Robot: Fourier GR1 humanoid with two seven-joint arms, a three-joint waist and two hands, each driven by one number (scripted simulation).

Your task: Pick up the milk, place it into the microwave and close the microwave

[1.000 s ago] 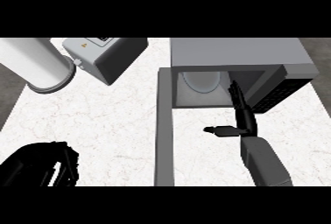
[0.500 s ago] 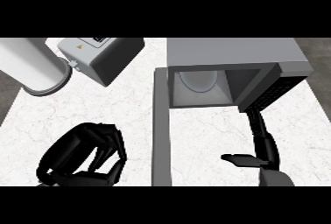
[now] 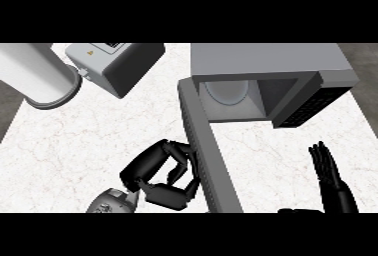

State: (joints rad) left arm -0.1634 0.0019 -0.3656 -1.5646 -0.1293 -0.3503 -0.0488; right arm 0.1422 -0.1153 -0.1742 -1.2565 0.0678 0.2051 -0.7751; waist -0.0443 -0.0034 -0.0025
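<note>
Milk (image 3: 224, 95): one item, not visible; the light rounded shape inside the microwave's cavity toward its left side is the turntable plate.

Microwave (image 3: 266, 60): one, grey casing, at the bench's far right. Cavity open toward the viewer, walls light grey. Dark control panel (image 3: 314, 105) at its right, angled outward.

Microwave door (image 3: 210, 155): one, grey, swung wide open, running from the cavity's left edge down toward the near side of the view.

Left hand (image 3: 166, 175): one, black, fingers curled, placed against the left face of the open door; whether it grips the door's edge cannot be told. Grey forearm enters at the lower edge below it.

Right hand (image 3: 332, 180): one, black, fingers straight and together, pointing away from the robot, released, holding nothing, near the lower right.

Bench (image 3: 74, 140): one, white marbled top.

Other items: one white cylinder (image 3: 33, 75) standing at the far left; one grey boxy appliance (image 3: 118, 62) beside it.
</note>
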